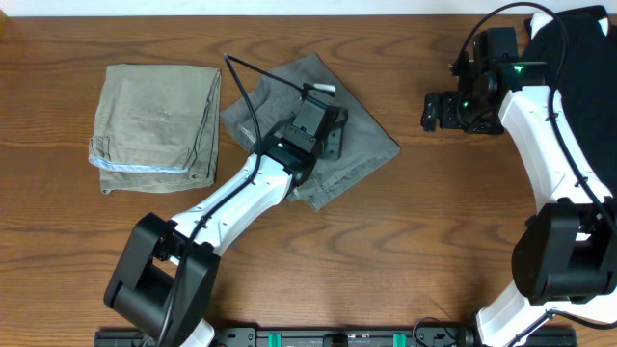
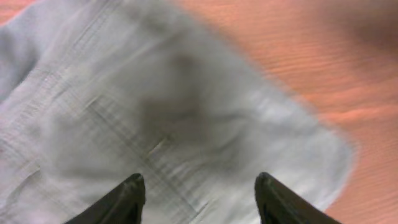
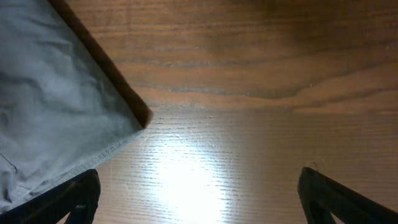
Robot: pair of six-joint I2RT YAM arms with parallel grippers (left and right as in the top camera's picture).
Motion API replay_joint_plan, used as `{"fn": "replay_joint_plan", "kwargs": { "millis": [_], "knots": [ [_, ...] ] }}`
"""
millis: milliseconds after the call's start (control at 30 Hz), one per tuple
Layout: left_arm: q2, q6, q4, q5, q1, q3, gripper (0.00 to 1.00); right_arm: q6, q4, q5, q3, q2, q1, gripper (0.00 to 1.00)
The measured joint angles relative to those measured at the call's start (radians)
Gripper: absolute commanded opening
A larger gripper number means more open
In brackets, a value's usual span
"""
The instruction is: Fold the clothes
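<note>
Grey woven shorts (image 1: 371, 145) lie folded in the middle of the table. My left gripper (image 1: 335, 140) hovers over their centre. In the left wrist view the grey cloth (image 2: 186, 106) fills most of the frame, flat and seamed, and my left gripper (image 2: 199, 185) stands open with only flat cloth beneath it. Folded olive-khaki shorts (image 1: 154, 125) with a pale-blue waistband edge lie at the left. My right gripper (image 1: 428, 111) stands wide open to the right of the grey shorts, over bare wood (image 3: 249, 93). A corner of the grey shorts (image 3: 56, 93) shows beside its left finger (image 3: 81, 196).
A black garment (image 1: 571, 39) lies at the back right corner, partly under the right arm. The left arm's black cable (image 1: 246, 82) arcs over the grey shorts' back left part. Bare wooden tabletop (image 1: 415, 241) stretches along the front.
</note>
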Motion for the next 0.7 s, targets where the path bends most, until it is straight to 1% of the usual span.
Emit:
{"fn": "replay_joint_plan", "kwargs": {
  "millis": [200, 333, 567, 700],
  "knots": [
    [0.077, -0.083, 0.268, 0.081, -0.016, 0.001, 0.52, 0.000, 0.000, -0.002, 0.000, 0.000, 0.000, 0.99],
    [0.168, -0.106, 0.370, 0.101, -0.040, 0.002, 0.52, 0.000, 0.001, 0.003, 0.000, 0.000, 0.000, 0.99],
    [0.301, -0.121, 0.372, 0.139, -0.084, 0.002, 0.51, 0.000, 0.001, 0.026, 0.000, 0.000, 0.000, 0.99],
    [0.314, -0.124, 0.311, 0.178, -0.098, 0.003, 0.51, 0.000, 0.001, 0.030, 0.000, 0.000, 0.000, 0.99]
  ]
}}
